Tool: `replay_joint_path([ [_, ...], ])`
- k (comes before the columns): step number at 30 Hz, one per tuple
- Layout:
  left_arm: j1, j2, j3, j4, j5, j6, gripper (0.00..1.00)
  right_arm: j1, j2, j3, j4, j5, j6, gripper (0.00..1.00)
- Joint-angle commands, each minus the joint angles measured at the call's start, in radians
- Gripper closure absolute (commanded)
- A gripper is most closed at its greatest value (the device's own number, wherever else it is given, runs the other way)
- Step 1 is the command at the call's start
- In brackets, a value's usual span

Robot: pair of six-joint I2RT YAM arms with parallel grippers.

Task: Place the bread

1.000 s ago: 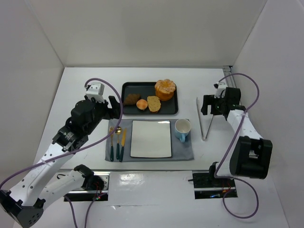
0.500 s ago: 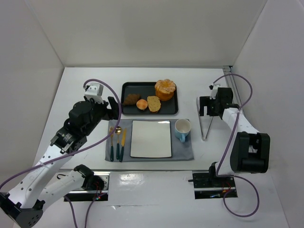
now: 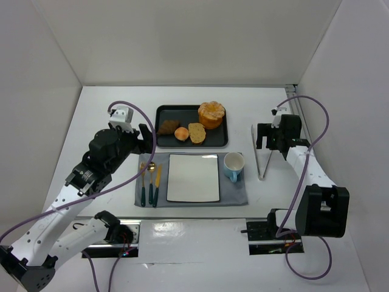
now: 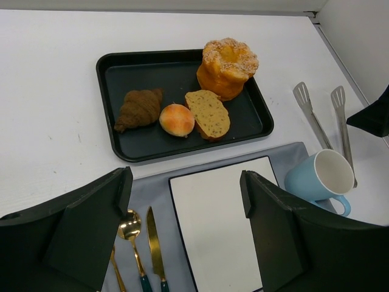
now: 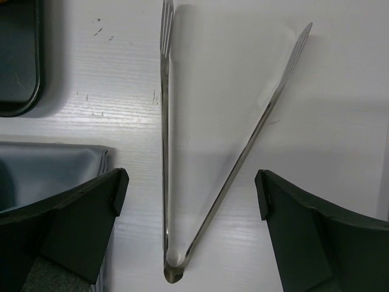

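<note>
The bread is a round puffy golden loaf with a pale cracked top. It sits in the back right corner of the black tray and also shows in the left wrist view. A white square plate lies empty on the grey mat in front of the tray. My left gripper is open and empty, left of the tray and above the mat's left end. My right gripper is open and empty above the metal tongs.
A brown croissant, a small orange bun and a tan bread slice share the tray. A blue cup stands right of the plate. Gold cutlery lies left of it. The tongs lie right of the mat.
The right gripper shifted slightly left, then back right over the tongs. The left arm has barely moved. No object has moved.
</note>
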Motion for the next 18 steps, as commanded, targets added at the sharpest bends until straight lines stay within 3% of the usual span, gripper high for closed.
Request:
replay_joint_path([
  [1,-0.003,-0.002,0.033,0.041,0.008,-0.003,0.1,0.008,0.015,-0.003,0.033,0.01,0.032,0.0],
  [18,-0.003,-0.002,0.033,0.041,0.017,-0.003,0.09,0.008,0.158,0.006,-0.003,0.073,0.131,0.0],
])
